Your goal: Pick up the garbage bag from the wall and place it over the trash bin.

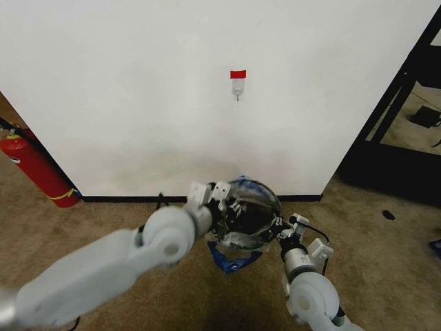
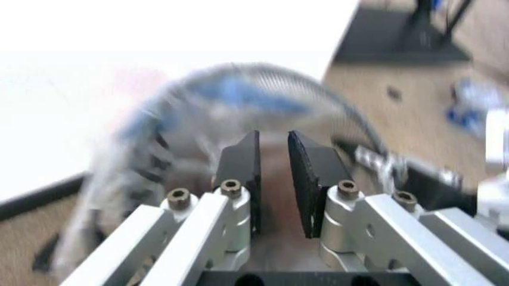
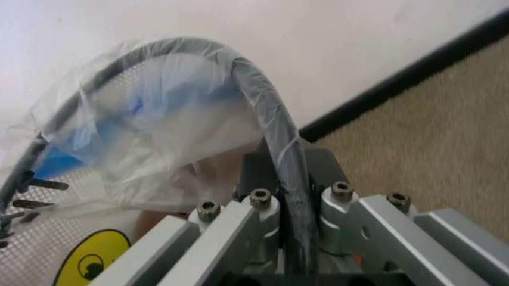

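Garbage bag [image 3: 151, 125] is draped over the trash bin [image 1: 251, 215] rim, on carpet by the wall [image 1: 138, 83], below its hook [image 1: 238, 88]. Right gripper [image 3: 288, 179] is clamped on bag-covered rim. Left gripper [image 2: 273, 170] at opp. side, jaws slightly apart, prob. holding nothing; view blurry.

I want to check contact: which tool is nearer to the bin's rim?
Right. The right tool is shut on the bin rim, with the bag over it. The left tool is open at the opposite side, pads above the bin's opening.
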Robot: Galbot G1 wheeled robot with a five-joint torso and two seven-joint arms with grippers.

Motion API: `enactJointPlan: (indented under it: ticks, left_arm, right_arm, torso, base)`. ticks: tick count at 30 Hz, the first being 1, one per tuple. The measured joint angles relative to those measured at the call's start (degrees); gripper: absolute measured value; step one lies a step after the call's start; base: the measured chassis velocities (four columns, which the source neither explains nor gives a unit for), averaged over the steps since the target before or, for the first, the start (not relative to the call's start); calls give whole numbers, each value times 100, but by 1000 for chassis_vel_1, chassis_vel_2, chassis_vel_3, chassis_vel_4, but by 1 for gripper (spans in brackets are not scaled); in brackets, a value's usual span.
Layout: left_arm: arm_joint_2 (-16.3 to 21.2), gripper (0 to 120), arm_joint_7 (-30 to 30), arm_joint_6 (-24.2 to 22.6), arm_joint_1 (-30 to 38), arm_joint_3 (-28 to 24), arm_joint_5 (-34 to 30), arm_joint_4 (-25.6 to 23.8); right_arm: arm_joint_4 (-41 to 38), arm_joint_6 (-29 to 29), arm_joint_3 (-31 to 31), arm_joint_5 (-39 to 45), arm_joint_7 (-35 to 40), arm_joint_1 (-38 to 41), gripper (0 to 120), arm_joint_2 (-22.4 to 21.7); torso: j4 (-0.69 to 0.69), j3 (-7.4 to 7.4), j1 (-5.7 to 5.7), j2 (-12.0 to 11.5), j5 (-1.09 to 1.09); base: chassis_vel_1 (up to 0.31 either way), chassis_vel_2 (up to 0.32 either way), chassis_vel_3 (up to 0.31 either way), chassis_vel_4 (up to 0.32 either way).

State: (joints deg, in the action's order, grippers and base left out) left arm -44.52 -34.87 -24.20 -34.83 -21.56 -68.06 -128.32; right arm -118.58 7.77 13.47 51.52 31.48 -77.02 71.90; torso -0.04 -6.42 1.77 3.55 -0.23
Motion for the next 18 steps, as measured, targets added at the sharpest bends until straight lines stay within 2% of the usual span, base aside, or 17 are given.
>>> enactJointPlan:
  ticks: [2, 3, 4, 6, 8, 9, 10, 11, 12, 14, 15, 18]
  left_arm:
    - [5, 24, 103, 723, -332, 163, 445, 27]
    - [5, 24, 103, 723, -332, 163, 445, 27]
    - [2, 27, 84, 1167, -653, 324, 713, 48]
    - [12, 34, 79, 1559, -1068, 572, 1051, 60]
    - [-21, 43, 403, 2186, -2025, 1388, 1833, 130]
    - [-53, 46, 475, 2298, -2258, 1574, 1998, 158]
    - [-141, 51, 590, 2448, -2721, 1950, 2255, 209]
    - [-196, 55, 668, 2516, -2998, 2188, 2363, 232]
    - [-196, 55, 668, 2516, -2998, 2188, 2363, 232]
    - [-300, 62, 829, 2650, -3536, 2717, 2523, 261]
    - [-363, 69, 1001, 2830, -4020, 3252, 2677, 283]
    - [-481, 82, 1374, 3378, -4792, 4081, 3062, 370]
  right_arm:
    - [-14, 16, 105, 36, 29, -72, 0, 90]
    - [-14, 16, 105, 36, 29, -72, 0, 90]
    - [-5, 16, 136, 30, 30, -89, 0, 158]
    - [46, 21, 127, 22, 20, -62, 0, 207]
    - [189, 55, 37, -13, 3, 34, 0, 285]
    - [226, 73, 16, -27, -7, 43, 0, 308]
    - [293, 90, -12, -48, -21, 48, 0, 346]
    - [362, 97, -37, -67, -28, 63, 0, 373]
    - [362, 97, -37, -67, -28, 63, 0, 373]
    - [463, 102, -85, -103, -40, 98, 0, 410]
    - [568, 108, -142, -152, -78, 132, 0, 449]
    - [781, 109, -209, -217, -184, 192, 0, 527]
  torso:
    - [-7, 0, 0, 0, -1]
    - [-7, 0, 0, 0, -1]
    - [-11, 0, 0, 0, -1]
    - [-10, 0, 0, 0, -2]
    - [0, 0, 0, 0, 0]
    - [3, 0, 0, 0, 1]
    - [-2, 0, 0, 0, -2]
    - [-4, 0, 0, 0, -4]
    - [-4, 0, 0, 0, -4]
    - [-4, 0, 0, 0, -2]
    - [-5, 0, 0, 0, -1]
    - [-3, 0, 0, 0, 0]
  base:
    - [0, 0, 0, 0]
    - [0, 0, 0, 0]
    - [0, 0, 0, 0]
    - [0, 0, 0, 0]
    - [0, 0, 0, 0]
    - [0, 0, 0, 0]
    - [0, 0, 0, 0]
    - [0, 0, 0, 0]
    - [0, 0, 0, 0]
    - [0, 0, 0, 0]
    - [0, 0, 0, 0]
    - [0, 0, 0, 0]
